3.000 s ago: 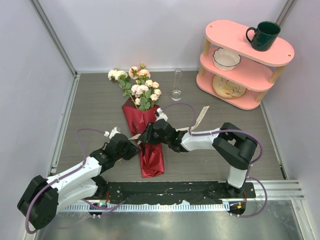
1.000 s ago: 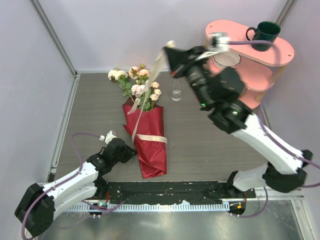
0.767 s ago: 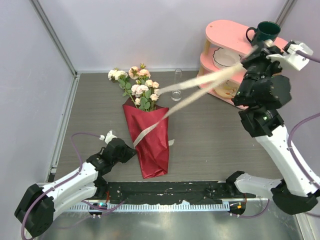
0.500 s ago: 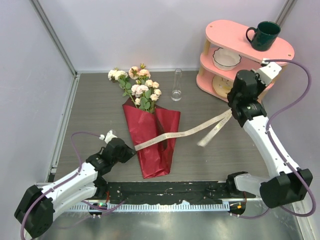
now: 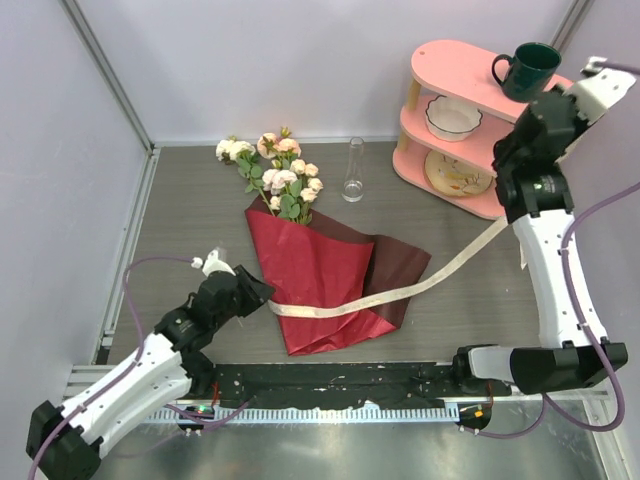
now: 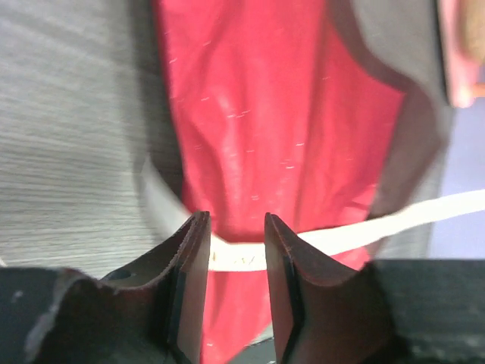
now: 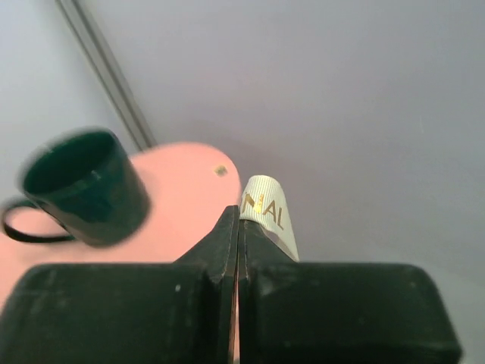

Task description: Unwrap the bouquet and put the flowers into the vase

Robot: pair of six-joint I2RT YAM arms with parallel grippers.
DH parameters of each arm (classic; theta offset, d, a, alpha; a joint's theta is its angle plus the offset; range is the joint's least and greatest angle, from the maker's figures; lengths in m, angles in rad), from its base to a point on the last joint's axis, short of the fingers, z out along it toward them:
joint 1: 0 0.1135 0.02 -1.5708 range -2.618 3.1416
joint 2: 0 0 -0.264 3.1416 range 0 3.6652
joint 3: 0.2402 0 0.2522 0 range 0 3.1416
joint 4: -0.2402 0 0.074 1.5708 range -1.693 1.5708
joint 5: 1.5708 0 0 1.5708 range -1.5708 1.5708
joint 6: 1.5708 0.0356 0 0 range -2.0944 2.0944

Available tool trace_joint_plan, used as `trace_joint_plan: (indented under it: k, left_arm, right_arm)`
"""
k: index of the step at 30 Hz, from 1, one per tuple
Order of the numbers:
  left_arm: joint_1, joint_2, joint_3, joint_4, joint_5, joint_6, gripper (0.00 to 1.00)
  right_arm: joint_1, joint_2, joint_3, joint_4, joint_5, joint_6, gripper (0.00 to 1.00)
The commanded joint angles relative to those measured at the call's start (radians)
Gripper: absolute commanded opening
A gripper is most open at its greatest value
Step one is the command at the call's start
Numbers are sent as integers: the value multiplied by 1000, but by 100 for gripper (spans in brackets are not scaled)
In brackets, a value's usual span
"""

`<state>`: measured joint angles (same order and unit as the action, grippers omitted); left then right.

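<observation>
One ribbon [image 5: 440, 272] undone, wrap [image 5: 392, 272] falling open

Bouquet [image 5: 305, 275] lies on table [image 5: 200, 220], flowers [image 5: 280, 180] toward vase [image 5: 353, 170], not touching it. Bow is gone; wrap has flopped open rightward. Right gripper [image 7: 239, 220] pinches ribbon end, high by shelf [image 5: 455, 62]. Left gripper [image 6: 231, 227] just parted its jaws, ribbon slack between. Unwrap nearly done.

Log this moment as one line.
left claw: open | right claw: shut on ribbon | paper: spread open | flowers: lying in paper | vase: empty
</observation>
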<state>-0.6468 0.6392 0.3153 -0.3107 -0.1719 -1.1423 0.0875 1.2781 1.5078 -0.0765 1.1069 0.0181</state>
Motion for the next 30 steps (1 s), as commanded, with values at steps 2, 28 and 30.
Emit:
trace_joint_plan:
  k: [2,28,30]
  left_arm:
    - [3,-104,145,-80,-6,136,50]
    - [4,5,356,-113,208,346,72]
    - [4,17,364,-122,225,360,72]
  right_arm:
    - [1,0,293,3,-215,-64,1]
    - [0,-345,-363,-44,-280,563,1]
    - [1,-335,-426,-138,-239,608,1]
